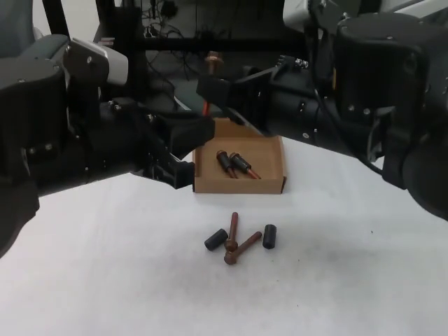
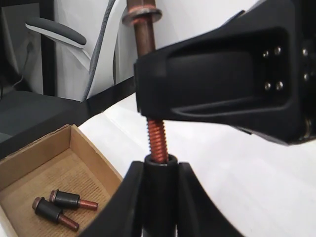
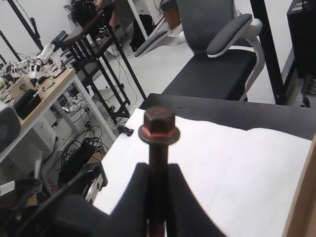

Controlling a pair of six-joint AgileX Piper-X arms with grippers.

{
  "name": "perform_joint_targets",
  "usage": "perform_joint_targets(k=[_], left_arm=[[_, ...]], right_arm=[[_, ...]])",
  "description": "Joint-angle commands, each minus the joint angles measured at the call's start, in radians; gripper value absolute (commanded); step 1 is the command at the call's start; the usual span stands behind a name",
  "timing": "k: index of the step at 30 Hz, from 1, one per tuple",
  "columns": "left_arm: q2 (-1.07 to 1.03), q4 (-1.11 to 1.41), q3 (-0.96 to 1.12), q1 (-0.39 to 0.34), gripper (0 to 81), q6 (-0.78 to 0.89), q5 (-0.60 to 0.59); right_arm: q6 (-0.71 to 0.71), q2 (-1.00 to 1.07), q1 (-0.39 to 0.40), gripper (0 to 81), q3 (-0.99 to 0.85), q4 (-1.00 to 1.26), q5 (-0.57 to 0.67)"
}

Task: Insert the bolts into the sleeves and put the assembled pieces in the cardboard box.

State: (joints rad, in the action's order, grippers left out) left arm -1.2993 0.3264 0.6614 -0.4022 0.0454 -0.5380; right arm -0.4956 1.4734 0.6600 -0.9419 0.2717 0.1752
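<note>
My left gripper (image 2: 159,172) is shut on a black sleeve (image 2: 159,190), held upright above the bench. My right gripper (image 3: 158,170) is shut on a copper bolt (image 3: 157,127), head up. The bolt's threaded end (image 2: 157,140) stands in the sleeve's mouth. In the high view both grippers meet in the air, nearer the camera than the cardboard box (image 1: 238,183), the right gripper (image 1: 214,89) above the left gripper (image 1: 198,143). Two assembled pieces (image 1: 234,163) lie in the box. Two loose bolts (image 1: 236,243) and two loose sleeves (image 1: 215,240) (image 1: 269,236) lie on the white bench in front of it.
The white bench cover (image 1: 336,266) runs wide around the loose parts. The box's wall (image 2: 91,155) lies below and beside the held sleeve. Office chairs (image 3: 217,54) and desks with cables (image 3: 44,84) stand beyond the bench's far edge.
</note>
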Motion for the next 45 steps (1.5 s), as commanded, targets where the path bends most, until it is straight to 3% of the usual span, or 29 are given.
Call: perform_joint_targets(k=[1, 10, 21, 23, 24, 26, 27, 28, 38, 45], left_arm=[[0.0, 0.022, 0.012, -0.004, 1.7, -0.008, 0.021], [0.0, 0.035, 0.012, -0.004, 1.7, -0.008, 0.075], [0.0, 0.038, 0.012, -0.004, 1.7, -0.008, 0.075], [0.0, 0.038, 0.012, -0.004, 1.7, -0.008, 0.075], [0.0, 0.038, 0.012, -0.004, 1.7, -0.008, 0.075], [0.0, 0.038, 0.012, -0.004, 1.7, -0.008, 0.075], [0.0, 0.038, 0.012, -0.004, 1.7, -0.008, 0.075], [0.0, 0.038, 0.012, -0.004, 1.7, -0.008, 0.075], [0.0, 0.074, 0.012, -0.004, 1.7, -0.008, 0.075], [0.0, 0.021, 0.012, 0.005, 1.7, -0.045, 0.075]], right_arm=[[0.001, -0.014, 0.023, 0.4, -0.01, 0.01, -0.052], [0.01, -0.014, 0.079, 0.4, -0.01, -0.017, -0.088], [0.018, -0.028, 0.091, 0.1, -0.01, -0.095, -0.049], [0.053, -0.028, 0.091, 5.6, -0.01, -0.095, -0.039], [0.058, -0.028, 0.091, 13.6, -0.01, -0.095, -0.03], [0.058, -0.028, 0.091, 36.4, -0.01, -0.095, -0.018], [0.058, -0.028, 0.091, 56.0, -0.01, -0.095, -0.018], [0.053, -0.028, 0.091, 70.0, -0.01, -0.095, -0.018], [0.044, -0.028, 0.091, 70.0, -0.016, -0.095, -0.02], [0.047, -0.052, 0.05, 70.0, -0.016, -0.103, -0.036]])
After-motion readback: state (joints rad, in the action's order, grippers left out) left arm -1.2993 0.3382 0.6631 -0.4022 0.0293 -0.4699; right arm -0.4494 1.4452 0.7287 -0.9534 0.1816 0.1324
